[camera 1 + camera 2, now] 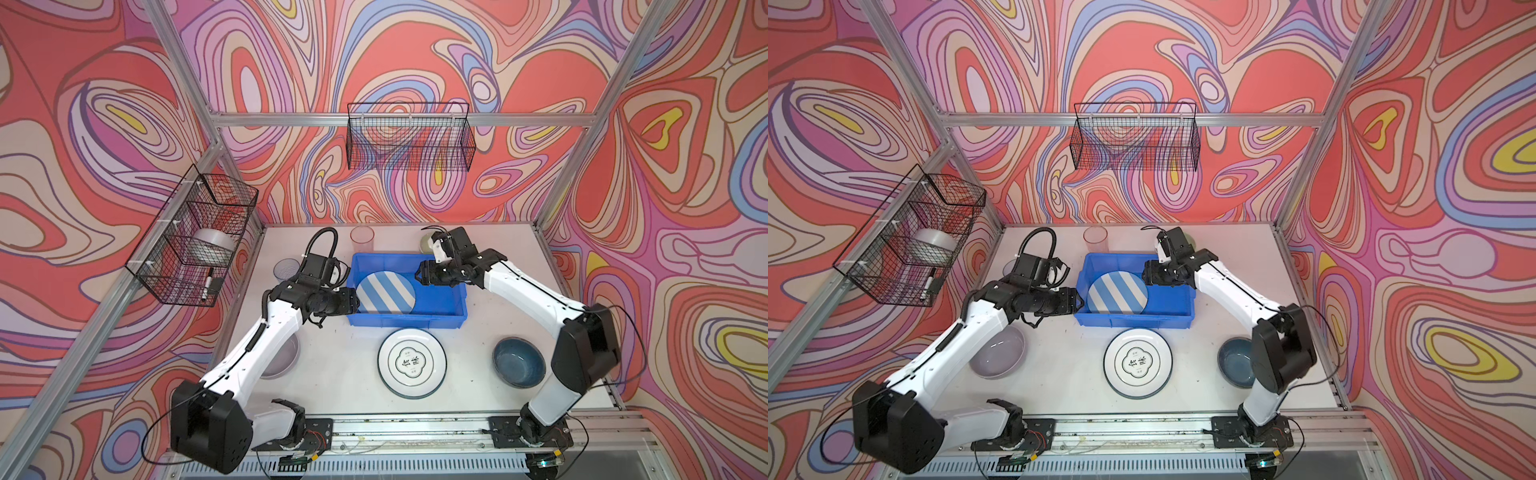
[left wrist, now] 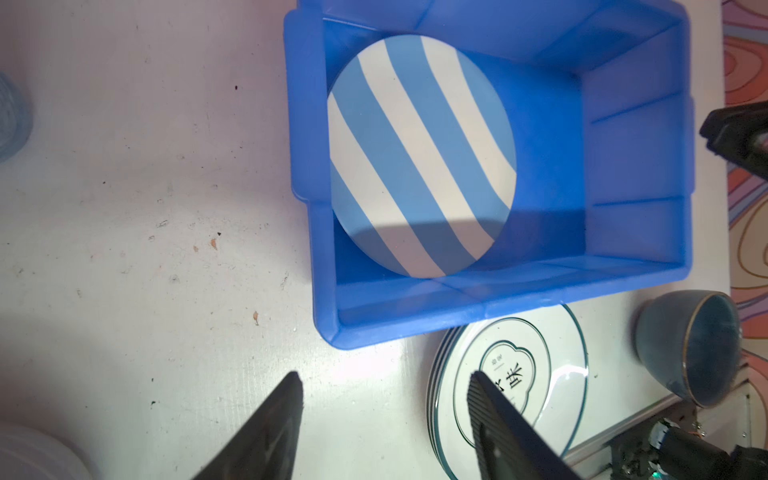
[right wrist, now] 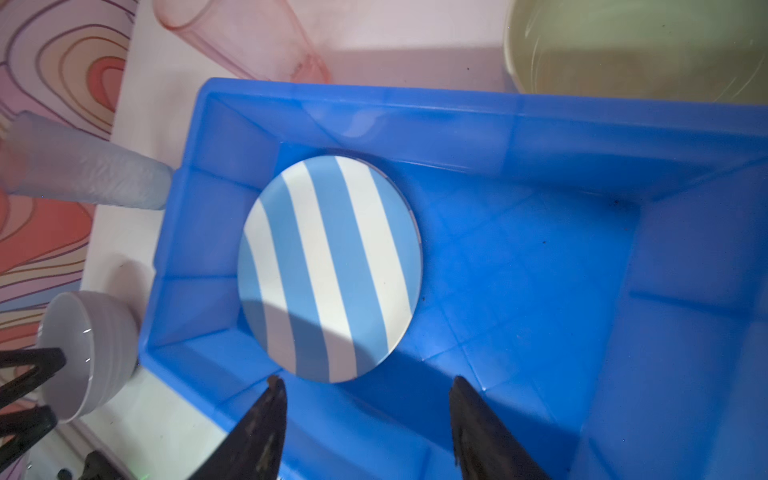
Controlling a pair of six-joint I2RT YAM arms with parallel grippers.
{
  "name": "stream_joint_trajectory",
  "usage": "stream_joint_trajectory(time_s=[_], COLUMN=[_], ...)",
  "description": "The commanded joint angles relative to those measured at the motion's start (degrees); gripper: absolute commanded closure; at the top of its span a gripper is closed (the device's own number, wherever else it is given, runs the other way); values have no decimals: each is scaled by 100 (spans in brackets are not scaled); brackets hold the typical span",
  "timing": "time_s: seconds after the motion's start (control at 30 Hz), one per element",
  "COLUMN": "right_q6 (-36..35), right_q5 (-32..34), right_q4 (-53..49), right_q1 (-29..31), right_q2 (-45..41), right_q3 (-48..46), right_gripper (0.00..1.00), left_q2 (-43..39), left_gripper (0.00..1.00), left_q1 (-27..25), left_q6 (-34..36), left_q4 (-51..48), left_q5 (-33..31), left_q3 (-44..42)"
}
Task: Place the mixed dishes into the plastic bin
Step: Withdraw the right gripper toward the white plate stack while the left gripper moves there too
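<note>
- Left gripper (image 2: 384, 382): fingers apart, nothing between them; it hangs just outside the 9 o'clock wall of the plastic bin (image 1: 436, 320), tips pointing inward (12 o'clock taken as the far wall in both top views).
- Right gripper (image 3: 365, 382): fingers apart, empty; it is poised over the bin's interior, at about 2 o'clock from the plate inside.
- Blue-and-white striped plate (image 1: 386, 297): inside the bin, at its 9 o'clock end; judged delivered and released.
- White lettered plate (image 1: 412, 361): on the table just outside the bin's 6 o'clock wall; not yet binned.
- Dark blue bowl (image 1: 519, 361): on the table at 4 o'clock from the bin, upright; not yet binned.
- Grey bowl (image 1: 998, 351): at 8 o'clock from the bin; not yet binned.
- Clear blue tumbler (image 1: 286, 268): at 9 o'clock, beyond the left wrist; not yet binned.
- Pink tumbler (image 1: 362, 239): upright, just past the bin's 12 o'clock wall; not yet binned.
- Pale green bowl (image 3: 623, 45): beside the bin's 1 o'clock corner; not yet binned.
- Progress, as judged: one dish of seven in; six left; both grippers free for the next pick.
- Hard to make out: whether the striped plate lies flat or leans on the bin wall; the left arm covers part of the grey bowl in both top views; the right wrist hides most of the green bowl there; the blue tumbler is cut off by the frame edge in the left wrist view.
</note>
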Motion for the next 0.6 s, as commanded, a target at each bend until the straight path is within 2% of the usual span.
stream_joint_trajectory(time_s=[0.0,0.17,0.3,0.43,0.57], right_q6=[-123,72,61,-41,159], right_q5=[-558,-951,-1292,-1335,-1436], right_q4=[-213,-273,-387,-833,-798], right_q1=[19,14,14,17,14], right_q2=[-530,-1369,-1985,-2372,-2661], right_q3=[-516,-1317,-1987,-2420,-2883], right_gripper=[36,37,38,40,44], left_q2=[-470,-968,-1223,-1372,-1269], left_gripper=[31,32,37,44,48], left_q1=[-93,-771,-1417,-1652,-1891], left_q6=[-92,-417,-875,-1093,-1209], left_q4=[-423,-496,-97,450,697], left_q5=[220,-89,-251,-5,-75], left_q3=[-233,-654,-1088,-1621,-1844])
